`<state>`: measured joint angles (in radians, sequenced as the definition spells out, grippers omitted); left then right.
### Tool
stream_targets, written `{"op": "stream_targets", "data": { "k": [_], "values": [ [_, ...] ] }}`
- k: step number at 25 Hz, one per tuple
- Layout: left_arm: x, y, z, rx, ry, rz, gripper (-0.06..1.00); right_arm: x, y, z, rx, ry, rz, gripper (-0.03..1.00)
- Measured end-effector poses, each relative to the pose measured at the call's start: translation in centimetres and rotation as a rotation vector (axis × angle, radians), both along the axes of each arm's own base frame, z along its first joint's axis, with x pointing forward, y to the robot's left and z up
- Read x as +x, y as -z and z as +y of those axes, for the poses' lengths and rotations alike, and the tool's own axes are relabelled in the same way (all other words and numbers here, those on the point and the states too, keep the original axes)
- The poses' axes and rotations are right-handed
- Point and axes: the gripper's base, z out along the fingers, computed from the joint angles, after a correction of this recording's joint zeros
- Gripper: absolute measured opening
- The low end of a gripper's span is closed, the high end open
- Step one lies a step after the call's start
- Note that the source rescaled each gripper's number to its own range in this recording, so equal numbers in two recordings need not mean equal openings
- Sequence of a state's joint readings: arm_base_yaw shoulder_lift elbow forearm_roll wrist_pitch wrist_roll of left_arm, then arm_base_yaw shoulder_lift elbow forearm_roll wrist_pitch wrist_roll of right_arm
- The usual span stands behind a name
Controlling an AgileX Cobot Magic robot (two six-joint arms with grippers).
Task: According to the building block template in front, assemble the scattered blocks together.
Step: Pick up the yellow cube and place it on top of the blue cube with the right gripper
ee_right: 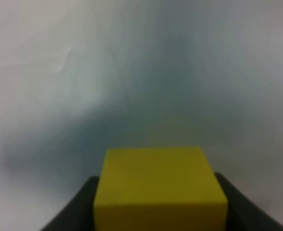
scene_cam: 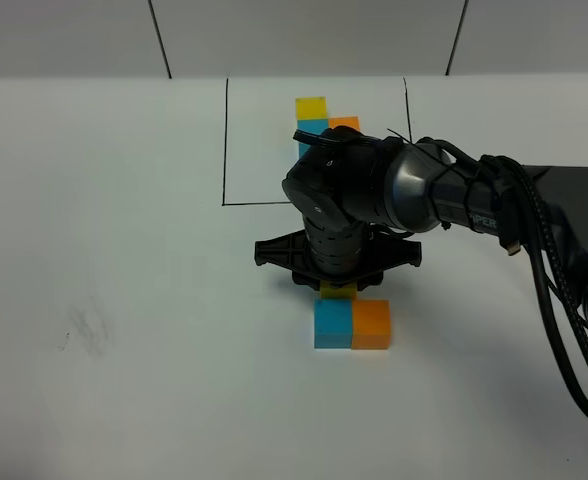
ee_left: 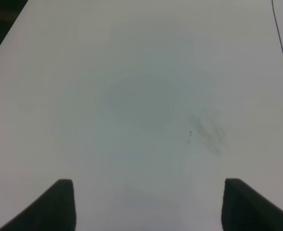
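right hand [scene_cam: 338, 292] clamped on yellow cube [ee_right: 160, 187] — seemingly touching cyan cube [scene_cam: 332, 324], orange cube [scene_cam: 371, 323] beside

The right arm [scene_cam: 454, 195] is stretched across from the right, its wrist bent downward over the table. The right gripper [ee_right: 160, 202] is clamped on a yellow cube [ee_right: 160, 185]. The left gripper [ee_left: 148, 204] is held with its jaws apart, nothing between them.

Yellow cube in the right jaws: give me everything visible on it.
The small plain yellow cube looks smooth, matte and solid, with sharp edges and no markings. It sits square between the dark jaws of the right gripper, which are closed on its two sides. From above only a sliver shows under the gripper, just behind the cyan cube, which adjoins the orange cube. Contact with the cyan one is unclear.
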<state>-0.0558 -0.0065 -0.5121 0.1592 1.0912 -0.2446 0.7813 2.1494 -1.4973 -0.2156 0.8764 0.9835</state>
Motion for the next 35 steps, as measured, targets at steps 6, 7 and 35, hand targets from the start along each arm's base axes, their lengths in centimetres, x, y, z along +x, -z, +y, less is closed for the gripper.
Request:
{"op": "stream_targets", "data": {
  "k": [6, 7, 35],
  "values": [
    [0.0, 0.0, 0.0, 0.000, 0.000, 0.000, 0.45, -0.1, 0.3, 0.1, 0.002, 0.008, 0.013, 0.21],
    [0.0, 0.0, 0.0, 0.000, 0.000, 0.000, 0.45, -0.1, 0.5, 0.1, 0.002, 0.010, 0.018, 0.21],
    [0.0, 0.0, 0.0, 0.000, 0.000, 0.000, 0.46, -0.1, 1.7, 0.4, 0.003, 0.014, 0.052, 0.21]
  ]
}}
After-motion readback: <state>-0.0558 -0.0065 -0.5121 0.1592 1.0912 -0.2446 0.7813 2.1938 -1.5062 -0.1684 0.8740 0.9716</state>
